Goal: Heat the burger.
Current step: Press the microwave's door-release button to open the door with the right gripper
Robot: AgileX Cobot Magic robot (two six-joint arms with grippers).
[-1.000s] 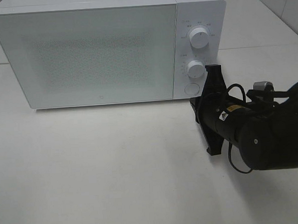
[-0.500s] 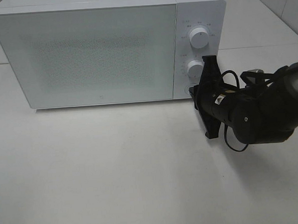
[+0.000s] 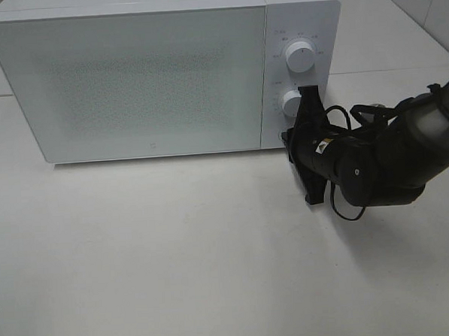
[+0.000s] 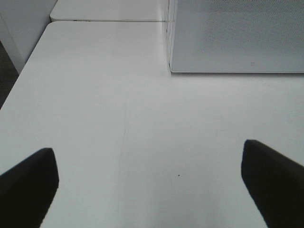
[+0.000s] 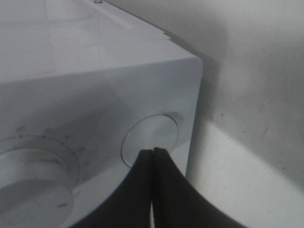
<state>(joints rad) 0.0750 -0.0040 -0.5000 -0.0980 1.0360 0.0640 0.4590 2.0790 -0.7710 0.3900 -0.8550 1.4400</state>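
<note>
Right in front of the tips of the right gripper (image 5: 153, 152), the round button (image 5: 149, 130) of the microwave (image 3: 152, 74) is showing near the middle of the wrist view. This gripper is holding its two black fingers (image 5: 137, 190) pressed together, with only a thin line between them, and nothing is sitting in that line. The tips are pointing at the lower part of the button and are lying very close to it. I cannot tell whether they are really touching it. Just beside the tips, on the same white panel, the lower dial (image 3: 293, 103) is standing, and the upper dial (image 3: 301, 56) is sitting farther from them, beyond the lower one. From the high camera, the arm is reaching toward the panel from the side away from the door (image 3: 130, 82), and its dark body is hanging over the white table (image 3: 176, 253). The door is lying shut against the oven body, and its frosted front is not letting me see inside. The left gripper (image 4: 147, 152) is well apart from all this. Its jaws are standing wide, one dark finger on each side of the wrist view, and between them only bare table is showing. Ahead of this gripper and a little to one side, a lower corner of the microwave is standing on the table. The burger is not showing in any of the views, so I cannot tell where it is lying relative to either gripper.
</note>
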